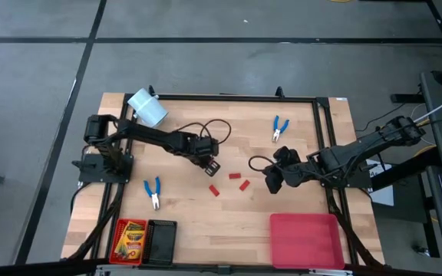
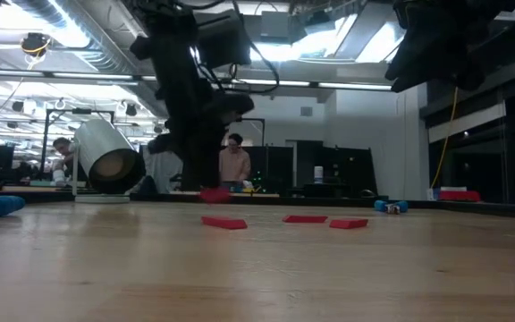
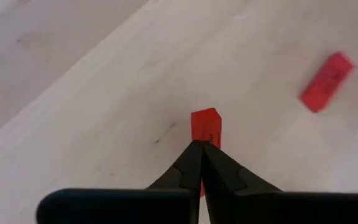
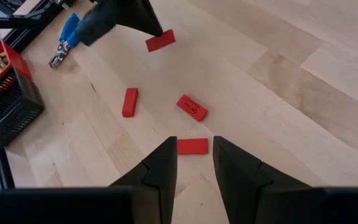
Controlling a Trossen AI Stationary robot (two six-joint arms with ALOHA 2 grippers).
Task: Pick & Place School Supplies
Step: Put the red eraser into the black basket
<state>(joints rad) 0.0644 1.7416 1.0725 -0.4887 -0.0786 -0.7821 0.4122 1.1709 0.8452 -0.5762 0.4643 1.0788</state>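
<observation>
**Left claw closed on a red piece at mid-bench**

The left claw (image 1: 212,168) sits over the middle of the wooden bench (image 1: 183,211), its fingers (image 3: 191,165) pinched together on one end of a small red piece (image 3: 206,126), which sticks out beyond the tips. Three more red pieces lie flat on the bench just beside it, toward the right arm: one (image 1: 215,191) nearest the front edge, one (image 1: 235,175) farther back, one (image 1: 245,185) between them and the right claw (image 1: 272,184). The right claw hangs above the bench near these pieces, its fingers (image 4: 160,168) parted with nothing between them.

One blue-handled tool (image 1: 153,192) lies near the left front of the bench; the other (image 1: 278,128) lies toward the right rear. A crayon box (image 1: 130,238) rests in the red tray (image 1: 117,245) at the front left corner, beside a black tray (image 1: 160,241). A large red tray (image 1: 307,241) occupies the front right. A pale cylinder (image 1: 147,108) lies on its side at the rear left corner. People stand in the room beyond the bench.
</observation>
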